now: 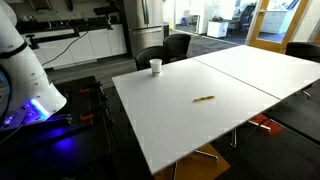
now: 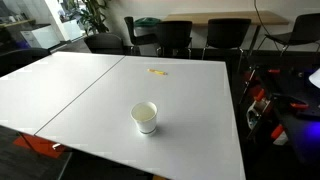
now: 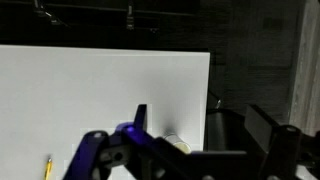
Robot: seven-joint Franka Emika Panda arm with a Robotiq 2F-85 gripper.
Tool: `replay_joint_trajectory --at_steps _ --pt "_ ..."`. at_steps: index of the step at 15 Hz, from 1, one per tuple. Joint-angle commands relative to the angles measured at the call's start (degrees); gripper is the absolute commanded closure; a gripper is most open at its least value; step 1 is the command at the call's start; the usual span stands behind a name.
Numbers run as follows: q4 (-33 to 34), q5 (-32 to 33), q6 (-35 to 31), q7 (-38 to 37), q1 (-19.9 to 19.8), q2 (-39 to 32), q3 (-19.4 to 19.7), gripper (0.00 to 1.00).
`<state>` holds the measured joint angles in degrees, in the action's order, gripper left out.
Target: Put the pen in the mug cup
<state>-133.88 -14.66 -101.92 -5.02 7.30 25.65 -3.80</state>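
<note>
The pen [image 1: 204, 99] is a thin yellowish-brown stick lying flat near the middle of the white table [image 1: 230, 120]. It also shows in an exterior view [image 2: 158, 71] and at the bottom left of the wrist view [image 3: 47, 167]. The mug cup [image 1: 155, 66] is a small white cup standing upright near the table's edge, empty in an exterior view [image 2: 145, 117]. In the wrist view the cup [image 3: 178, 145] is partly hidden behind the gripper body. My gripper [image 3: 203, 125] is open and empty, held back from the table, far from both pen and cup.
The robot's white base [image 1: 22, 70] stands beside the table with blue lights near it. Black chairs [image 1: 165, 50] stand round the table, more in an exterior view [image 2: 180, 35]. A second white table [image 1: 260, 65] adjoins the first.
</note>
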Motion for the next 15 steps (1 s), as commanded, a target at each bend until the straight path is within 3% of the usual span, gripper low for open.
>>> replay_joint_trajectory --at_steps 1,7,15 --pt "0.11 -0.22 0.19 0.23 -0.72 -0.01 -0.59 0.00" --pt "0.18 0.06 0.09 0.01 -0.80 -0.07 -0.72 0.00" --pt "2.53 6.25 -8.20 -2.57 -4.92 -2.12 -0.23 0.00"
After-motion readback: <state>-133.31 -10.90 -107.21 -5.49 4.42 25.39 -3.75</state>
